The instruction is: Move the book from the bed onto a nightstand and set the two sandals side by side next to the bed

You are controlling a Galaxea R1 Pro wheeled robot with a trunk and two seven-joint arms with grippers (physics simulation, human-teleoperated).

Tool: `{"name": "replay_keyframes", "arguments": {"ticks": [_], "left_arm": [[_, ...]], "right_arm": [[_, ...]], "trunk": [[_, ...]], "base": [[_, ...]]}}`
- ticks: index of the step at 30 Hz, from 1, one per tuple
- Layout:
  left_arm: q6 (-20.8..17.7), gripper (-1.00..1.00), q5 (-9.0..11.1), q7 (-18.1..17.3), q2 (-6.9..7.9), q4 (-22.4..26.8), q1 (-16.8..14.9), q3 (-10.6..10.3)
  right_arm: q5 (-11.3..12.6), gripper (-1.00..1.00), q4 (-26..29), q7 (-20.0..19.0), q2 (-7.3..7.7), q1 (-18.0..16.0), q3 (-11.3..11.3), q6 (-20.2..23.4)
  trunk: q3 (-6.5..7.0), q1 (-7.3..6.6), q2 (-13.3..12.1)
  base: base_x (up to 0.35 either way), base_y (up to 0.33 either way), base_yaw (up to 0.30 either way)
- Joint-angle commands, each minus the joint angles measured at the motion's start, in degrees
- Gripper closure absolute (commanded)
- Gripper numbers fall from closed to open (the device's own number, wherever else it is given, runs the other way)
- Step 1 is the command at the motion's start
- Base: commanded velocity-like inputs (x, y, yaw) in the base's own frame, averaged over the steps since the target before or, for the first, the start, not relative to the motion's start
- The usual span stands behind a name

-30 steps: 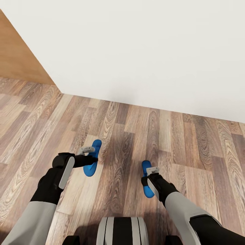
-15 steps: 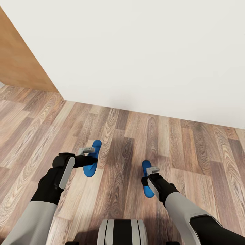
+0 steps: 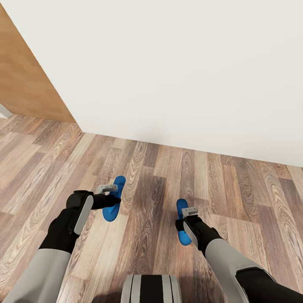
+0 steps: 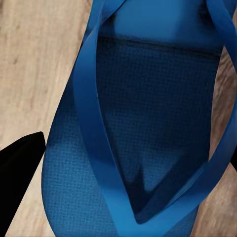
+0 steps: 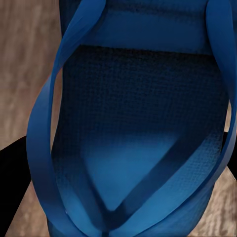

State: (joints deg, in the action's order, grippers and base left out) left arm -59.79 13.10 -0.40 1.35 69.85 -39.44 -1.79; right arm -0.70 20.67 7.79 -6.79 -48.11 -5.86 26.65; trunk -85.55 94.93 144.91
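Wood-grain floor (image 3: 139, 219) stretches beneath us in brown and grey planks, running up to a plain white wall (image 3: 189, 71) at twelve o'clock. At about ten o'clock an orange-brown wooden panel (image 3: 25, 84) stands against that wall's corner, well apart from our arms. Nothing lies on the boards between us and the wall.

We count two sandals, both bright blue. One, the left sandal (image 3: 114, 198), hangs at our eleven o'clock, with the left end effector (image 3: 110, 192) clamped across its middle. From the left wrist camera the sole (image 4: 143, 143) and its straps sit close up, with one dark fingertip (image 4: 19, 168) at the sandal's edge and floor planks behind.

The right sandal (image 3: 182, 222) sits at our one o'clock, gripped by the right end effector (image 3: 188, 212), which hides much of it. The right wrist camera looks straight onto that sole (image 5: 138, 138) and its strap loop, dark fingers (image 5: 12, 177) flanking it.

The two sandals are well apart from each other, both roughly pointing toward the wall. At six o'clock our grey-and-black trunk (image 3: 151, 288) shows.
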Motion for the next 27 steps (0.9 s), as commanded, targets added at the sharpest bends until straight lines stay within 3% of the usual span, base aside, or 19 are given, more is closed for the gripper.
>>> {"name": "replay_keyframes", "arguments": {"ticks": [1, 16, 21, 27], "left_arm": [[-0.2, 1.00, -0.1, 0.3, 0.05, -0.1, 0.0, -0.1], [-0.2, 1.00, -0.2, 0.3, -0.11, -1.6, 0.0, -0.1], [3.8, 1.00, -0.2, 0.5, -0.12, -6.0, 0.0, -0.2], [5.0, 1.00, -0.3, 0.6, -0.14, -7.5, 0.0, -0.2]], "right_arm": [[0.0, 1.00, 0.1, 0.2, 0.07, 0.0, -0.3, 0.4], [0.0, 1.00, 0.3, 0.2, 0.88, 0.0, -0.3, 0.7], [0.0, 1.00, 1.7, 0.2, 0.84, 0.1, -0.4, 0.9], [0.0, 1.00, 2.4, 0.2, 0.89, 0.1, -0.4, 1.1]], "trunk": [[0.19, -0.03, 0.0], [3.51, -0.42, -0.2], [4.62, -0.55, -0.3], [5.95, -0.70, -0.4]], "base": [[0.000, 0.000, 0.000], [0.000, 0.000, 0.000], [0.000, 0.000, 0.000], [0.000, 0.000, 0.000]]}}
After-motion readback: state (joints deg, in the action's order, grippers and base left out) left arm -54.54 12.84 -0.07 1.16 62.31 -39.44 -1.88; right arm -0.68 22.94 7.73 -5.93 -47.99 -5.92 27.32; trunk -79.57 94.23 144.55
